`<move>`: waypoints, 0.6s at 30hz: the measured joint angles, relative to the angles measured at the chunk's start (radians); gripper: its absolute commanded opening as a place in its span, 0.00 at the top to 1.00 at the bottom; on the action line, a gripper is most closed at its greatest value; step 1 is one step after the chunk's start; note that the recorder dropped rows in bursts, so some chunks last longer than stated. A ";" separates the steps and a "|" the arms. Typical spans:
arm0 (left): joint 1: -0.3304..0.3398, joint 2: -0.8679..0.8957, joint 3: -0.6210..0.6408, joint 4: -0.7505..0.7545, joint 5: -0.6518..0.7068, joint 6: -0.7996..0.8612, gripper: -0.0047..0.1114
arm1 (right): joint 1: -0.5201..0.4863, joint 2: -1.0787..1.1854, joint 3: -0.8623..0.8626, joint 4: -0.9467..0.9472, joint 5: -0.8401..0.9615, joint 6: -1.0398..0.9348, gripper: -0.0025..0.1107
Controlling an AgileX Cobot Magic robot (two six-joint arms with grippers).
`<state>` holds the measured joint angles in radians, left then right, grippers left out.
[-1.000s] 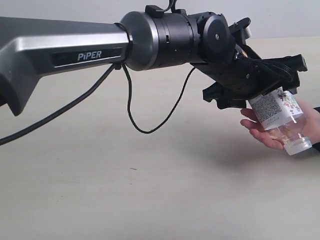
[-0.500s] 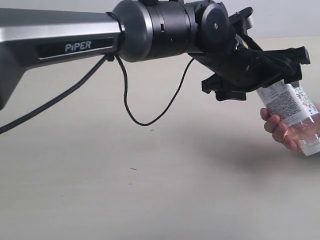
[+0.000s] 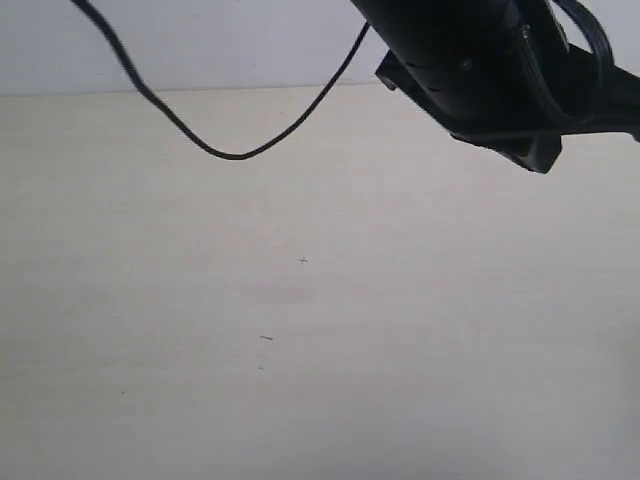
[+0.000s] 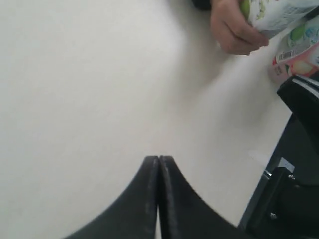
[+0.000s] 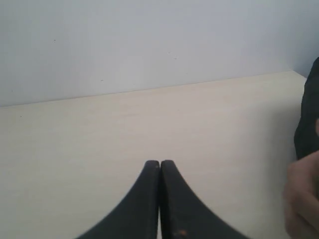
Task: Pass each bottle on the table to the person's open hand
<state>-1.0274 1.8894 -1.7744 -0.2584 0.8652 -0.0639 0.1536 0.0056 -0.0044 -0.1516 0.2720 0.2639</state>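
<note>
Bench [image 3: 200, 380] is a plain pale beige top with faint grain. It meets a bare white wall [image 3: 200, 40] along the 12 o'clock edge of the outside view. A couple of tiny dark specks [image 3: 266, 338] sit near the middle. A black cable [image 3: 230, 155] sags in from 11 o'clock, and a chunk of black arm [image 3: 480, 70] fills the 1 o'clock corner. No bottles show from that camera.

The left wrist cam catches them. A hand [image 4: 232, 27] is wrapped around a green-white bottle [image 4: 279, 12], with a pink bottle [image 4: 301, 50] just beside it. Can't tell if the pink one is standing on the bench or being held. Both are well apart from the left gripper [image 4: 158, 160], out past its tips and off to one side.

The left gripper is clenched, fingers pressed flat together with nothing between them, hanging over bare bench. The right gripper [image 5: 159, 163] is likewise clenched and empty, pointing toward the wall. A blurry bit of hand [image 5: 304, 199] and a dark sleeve [image 5: 309, 114] sit at the edge of its view.
</note>
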 measured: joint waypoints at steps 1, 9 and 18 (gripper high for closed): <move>-0.005 -0.047 0.063 0.021 -0.051 0.000 0.95 | 0.000 0.000 0.000 0.000 0.000 0.000 0.98; 0.039 -0.650 0.915 0.144 -0.726 0.031 0.95 | 0.000 0.000 0.000 0.000 0.000 0.000 0.98; 0.147 -1.019 1.304 0.150 -0.565 0.051 0.95 | 0.000 0.000 0.000 0.000 0.000 0.000 0.98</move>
<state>-0.8800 0.8700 -0.4701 -0.1087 0.3001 -0.0126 0.1536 0.0056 -0.0044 -0.1516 0.2720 0.2639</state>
